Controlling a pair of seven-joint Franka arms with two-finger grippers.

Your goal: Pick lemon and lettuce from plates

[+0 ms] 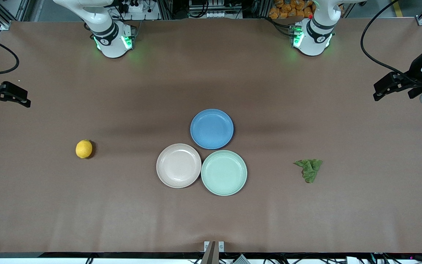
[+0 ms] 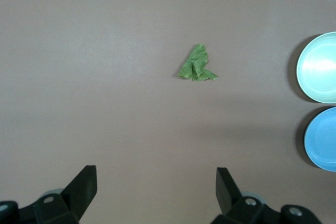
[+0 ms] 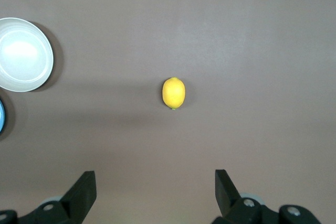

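Nearest the front camera lies the green plate, round, shallow and bare. Touching it, toward the right arm's end of the table and slightly farther from the camera, sits the pink plate, likewise bare. The lettuce lies flat on the table, not on any plate, well apart from the green plate toward the left arm's end; its leaf is wrinkled and roughly triangular. The lemon rests on the table toward the right arm's end, well apart from the pink plate, and somewhat farther from the camera than the lettuce. Farther still is the blue plate, touching or just beside both other plates, so that the three form a tight cluster at mid-table.

The left gripper hangs in the air over the table's edge at the left arm's end; its fingers are spread wide and hold nothing, with the lettuce on the table below and between them in the left wrist view. The right gripper hangs over the table's edge at the right arm's end, fingers equally spread and empty, with the lemon below them.
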